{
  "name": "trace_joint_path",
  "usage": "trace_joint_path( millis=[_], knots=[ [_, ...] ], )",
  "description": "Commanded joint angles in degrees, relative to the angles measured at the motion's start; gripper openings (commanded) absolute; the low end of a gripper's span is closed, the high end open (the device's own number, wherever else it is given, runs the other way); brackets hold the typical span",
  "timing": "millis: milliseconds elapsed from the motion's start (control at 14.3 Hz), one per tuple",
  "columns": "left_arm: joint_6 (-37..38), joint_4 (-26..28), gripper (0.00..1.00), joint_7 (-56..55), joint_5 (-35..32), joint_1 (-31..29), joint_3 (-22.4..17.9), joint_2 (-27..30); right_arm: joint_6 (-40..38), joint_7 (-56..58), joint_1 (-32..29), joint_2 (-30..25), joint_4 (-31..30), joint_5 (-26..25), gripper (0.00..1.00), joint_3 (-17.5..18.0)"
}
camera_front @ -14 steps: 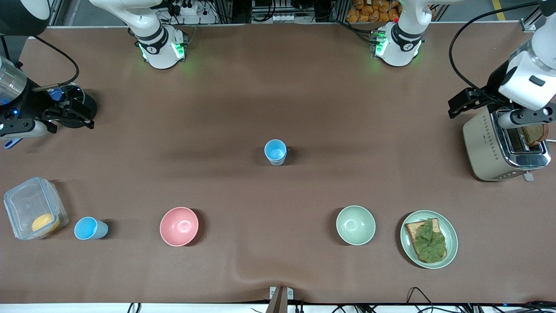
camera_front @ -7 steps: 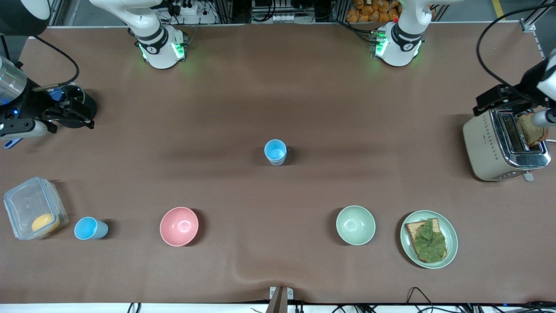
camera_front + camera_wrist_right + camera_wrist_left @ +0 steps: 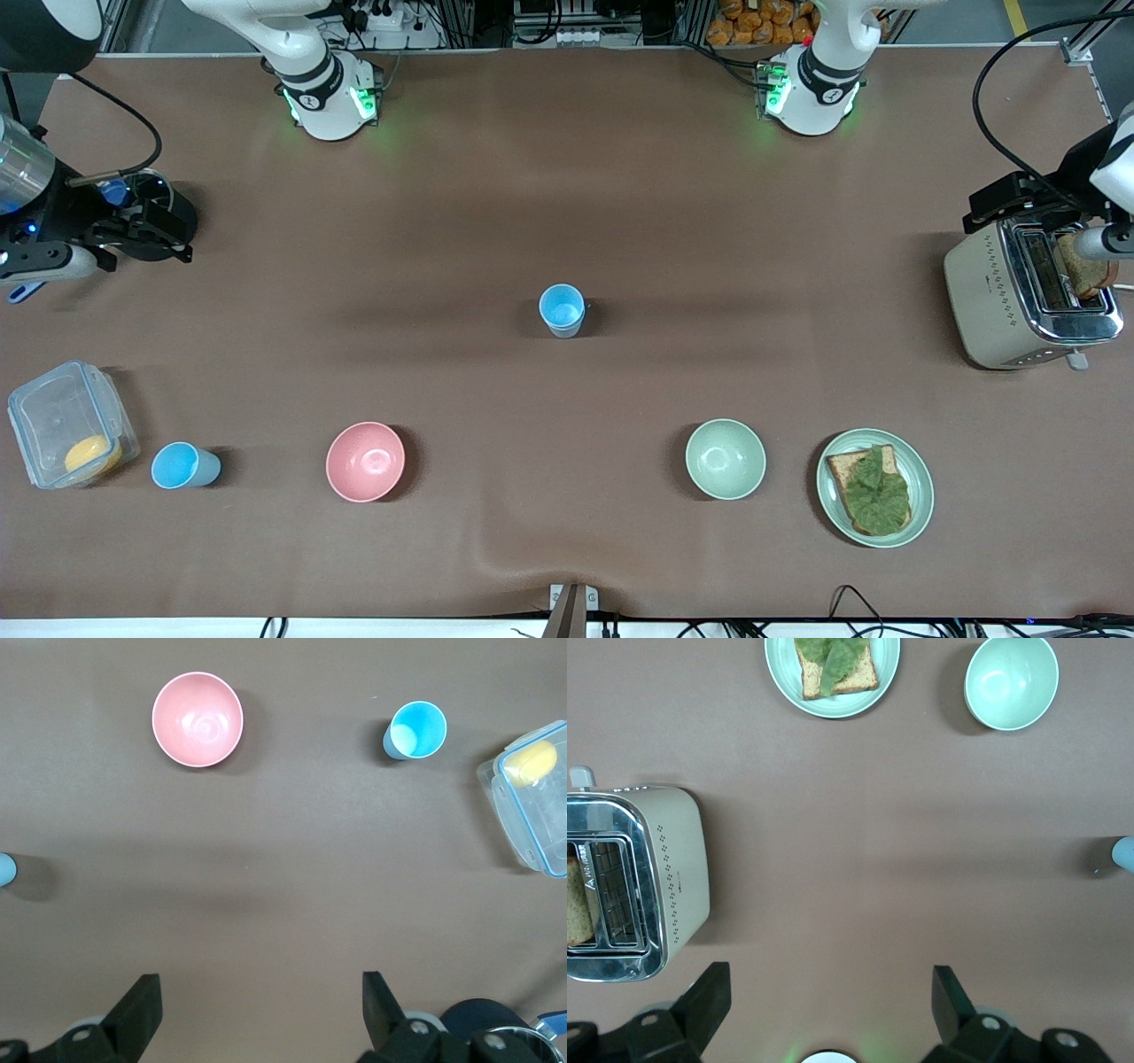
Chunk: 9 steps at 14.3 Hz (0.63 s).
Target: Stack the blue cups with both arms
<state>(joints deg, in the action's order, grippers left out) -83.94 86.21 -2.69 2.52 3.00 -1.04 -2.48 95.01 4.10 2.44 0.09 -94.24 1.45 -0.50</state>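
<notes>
One blue cup (image 3: 562, 309) stands upright in the middle of the table and shows at the edge of both wrist views (image 3: 1125, 853) (image 3: 5, 870). A second blue cup (image 3: 184, 466) (image 3: 416, 729) stands upright near the front camera at the right arm's end, between a clear box and the pink bowl. My left gripper (image 3: 830, 990) hangs open and empty, high over the left arm's end beside the toaster. My right gripper (image 3: 261, 992) hangs open and empty, high over the right arm's end. Both are well away from the cups.
A pink bowl (image 3: 365, 461) and a pale green bowl (image 3: 725, 458) sit near the front camera. Beside the green bowl is a plate (image 3: 921, 486) with toast and lettuce. A toaster (image 3: 992, 292) holds bread. A clear lidded box (image 3: 44, 416) holds something yellow. A black round object (image 3: 168, 213) lies near the right hand.
The left arm's hand has drawn back toward the table's end, off the toaster's top, and has been nearly still since half a second ago. The right arm and both cups have not moved.
</notes>
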Motion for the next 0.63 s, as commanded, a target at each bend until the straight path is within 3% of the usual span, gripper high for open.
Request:
trace_joint_path(
  millis=[0,558],
  knots=[
    [0.6,0.0,1.00,-0.2,0.7,0.2,0.2,0.0,-0.5,-0.3,-0.3,-0.5,0.0,0.0,1.00,0.3],
    [0.4,-1.4,1.00,-0.4,0.7,0.1,0.9,-1.3,-0.5,-0.3,-0.2,-0.5,0.1,0.0,1.00,0.3]
  ],
)
